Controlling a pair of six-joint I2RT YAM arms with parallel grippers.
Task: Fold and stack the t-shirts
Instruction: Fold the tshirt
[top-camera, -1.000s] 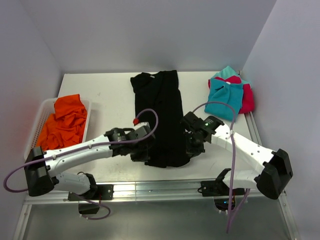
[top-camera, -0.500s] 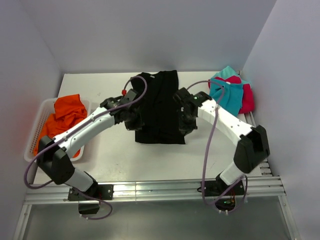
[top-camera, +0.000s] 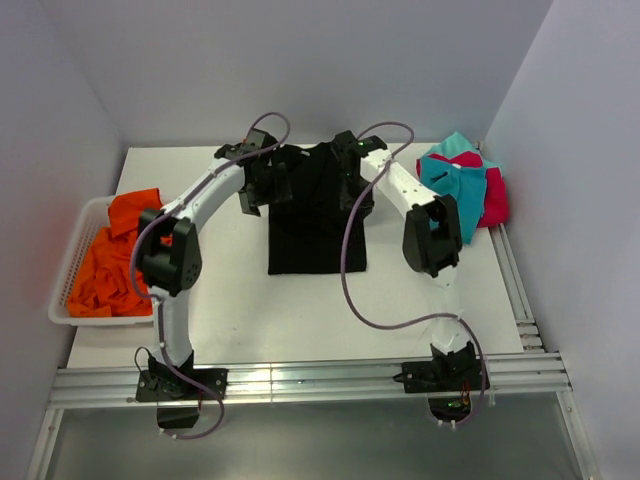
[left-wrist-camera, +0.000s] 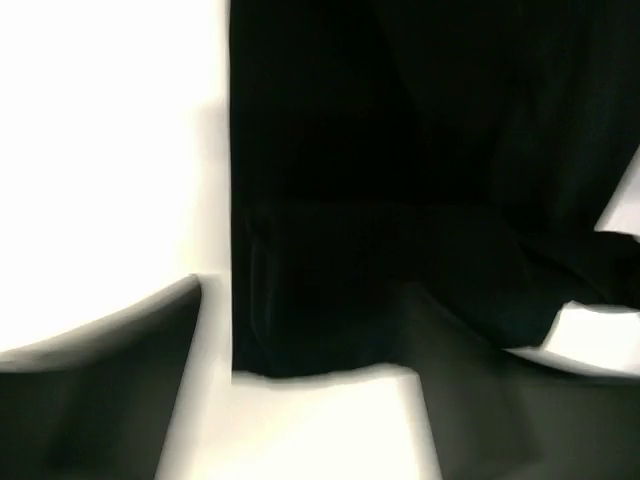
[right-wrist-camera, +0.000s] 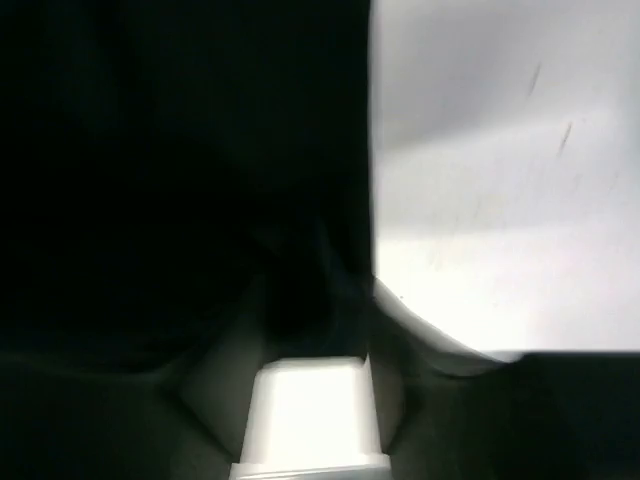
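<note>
The black t-shirt (top-camera: 315, 230) lies in the middle of the table, folded over into a short rectangle. My left gripper (top-camera: 262, 190) hangs over its far left edge, my right gripper (top-camera: 352, 190) over its far right edge. In the left wrist view the left gripper (left-wrist-camera: 300, 290) stands open, and the black cloth (left-wrist-camera: 400, 180) lies flat between and beyond the fingers. In the blurred right wrist view the right gripper (right-wrist-camera: 310, 290) has its fingers close together, with bunched black cloth (right-wrist-camera: 180, 150) running into them. An orange t-shirt (top-camera: 110, 255), a teal one (top-camera: 445, 185) and a pink-red one (top-camera: 495, 200) lie apart.
The orange shirt fills a white basket (top-camera: 80, 225) at the table's left edge. The teal and pink-red shirts are piled at the far right corner. White walls close in the table (top-camera: 220, 310) at the back and on both sides.
Both arms swung from the near edge to the far end, carrying the black shirt's near hem over itself, so it now lies about two thirds as long. The left jaws have opened.
</note>
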